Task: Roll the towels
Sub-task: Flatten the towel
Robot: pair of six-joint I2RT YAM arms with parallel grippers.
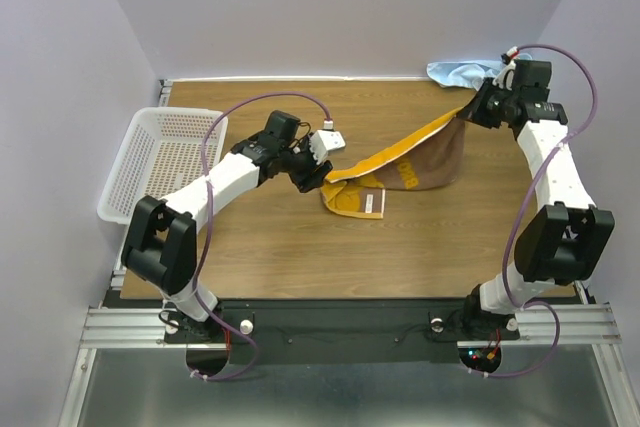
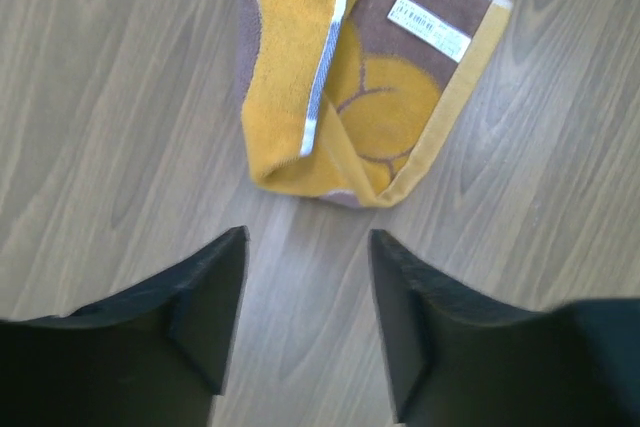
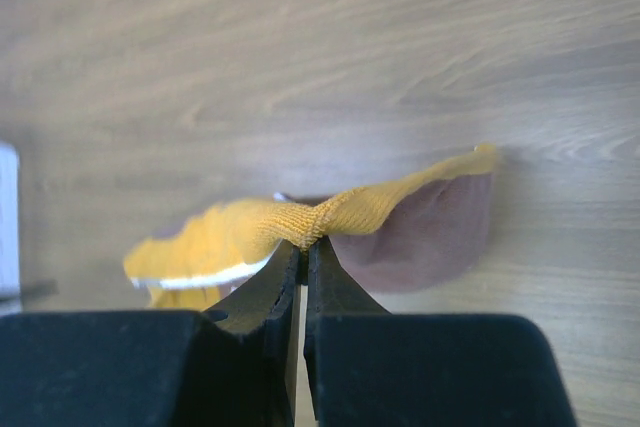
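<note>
right gripper [image 3: 303, 247]: clenched on yellow towel [image 1: 405, 162] edge, upper right | left gripper [image 2: 308, 244]: released, just left of towel; blue towel [image 1: 455, 74]: top right

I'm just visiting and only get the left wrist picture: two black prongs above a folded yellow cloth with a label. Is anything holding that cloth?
Observer: Yes. The right gripper is shut on the opposite end of the mustard-yellow towel, pinching its edge.
Operator: Is that the only cloth around?
Observer: No. A light blue towel lies bunched in the far right corner of the table.
Operator: Anything else nearby?
Observer: A white basket with a perforated floor stands at the table's left edge.
</note>
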